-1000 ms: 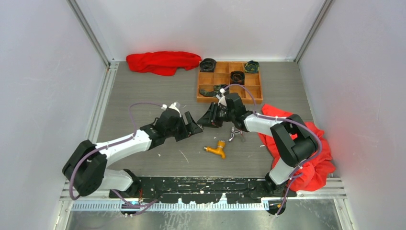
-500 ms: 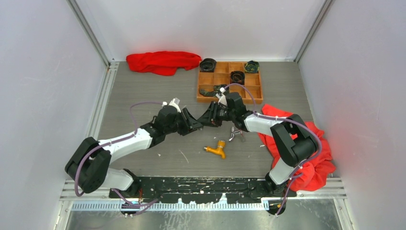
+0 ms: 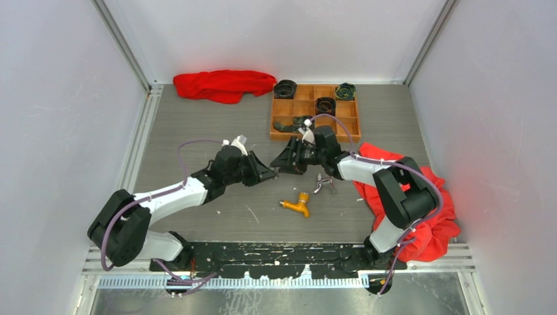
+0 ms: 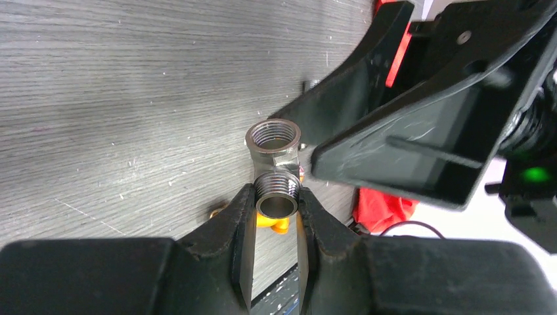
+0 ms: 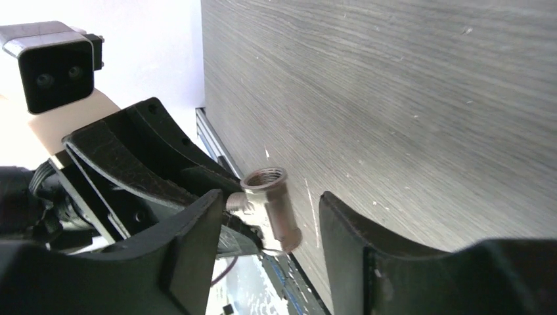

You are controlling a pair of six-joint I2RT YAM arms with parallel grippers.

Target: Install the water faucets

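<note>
The orange-yellow water faucet (image 3: 297, 205) lies on the table in front of both grippers, and a bit of it (image 4: 276, 223) shows under the left jaws. The silver water faucet (image 3: 323, 182) lies just right of it. My left gripper (image 3: 272, 172) (image 4: 277, 197) is shut on the threaded end of a silver metal tee fitting (image 4: 274, 147) (image 5: 272, 210), held above the table. My right gripper (image 3: 281, 164) (image 5: 269, 203) faces it, open. Its fingers stand on either side of the fitting's body without touching it.
An orange compartment tray (image 3: 315, 111) at the back holds dark round rolled items (image 3: 285, 88). One red cloth (image 3: 223, 84) lies at the back left, and another (image 3: 433, 210) is bunched around the right arm's base.
The left gripper moved in and closed on the fitting's threaded end. The right gripper, which had been shut on the fitting, opened off it.
</note>
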